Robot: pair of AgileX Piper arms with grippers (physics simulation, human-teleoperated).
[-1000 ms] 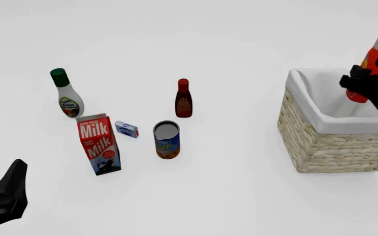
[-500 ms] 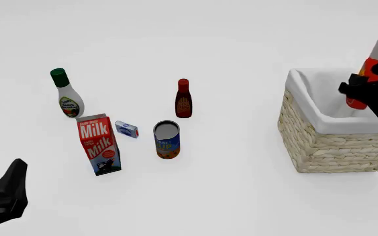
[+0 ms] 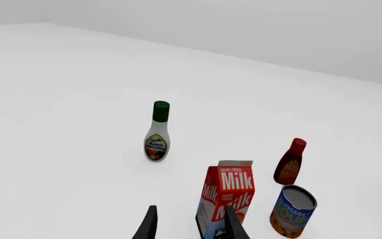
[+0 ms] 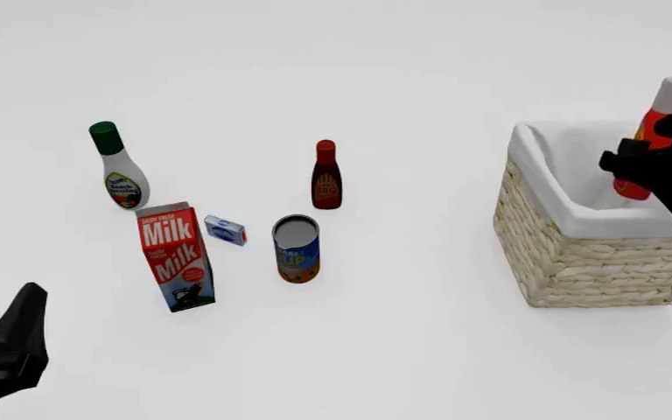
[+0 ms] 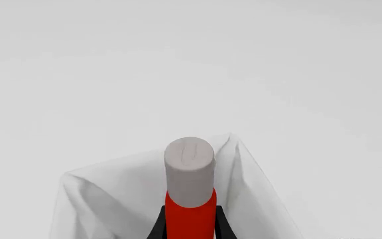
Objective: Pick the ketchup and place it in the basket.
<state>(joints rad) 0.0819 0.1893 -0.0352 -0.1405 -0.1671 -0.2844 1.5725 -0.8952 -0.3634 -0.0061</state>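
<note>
Five loose things stand in a cluster on the table (image 4: 430,70), left of centre in the front view: one white bottle (image 4: 115,165) with a green cap at about 10 o'clock, one dark bottle (image 4: 326,175) with a red cap toward 12, one milk carton (image 4: 176,256) and one soup can (image 4: 297,249) nearer the arms, and one small box (image 4: 225,230) lying between the carton and the can. None touch. All sit well apart from the basket (image 4: 581,254) at 3 o'clock, with bare white table between them.

There is one ketchup (image 4: 656,131) — it is held above the basket's far right part, cap up and tipped a little to the right, its lower body in front of the white lining and partly hidden by the right gripper (image 4: 646,162). That gripper is clamped on the red body, a finger (image 5: 159,226) on each side below the cap in the right wrist view, the lining (image 5: 105,194) spread behind and below it.

The left gripper (image 3: 187,226) sits low at 7 o'clock, near the front edge of the view, its fingers apart and holding nothing; in its wrist view the carton stands just beyond the fingertips.

The basket's right side is partly hidden by the right gripper and arm — its right rim cannot be seen.
</note>
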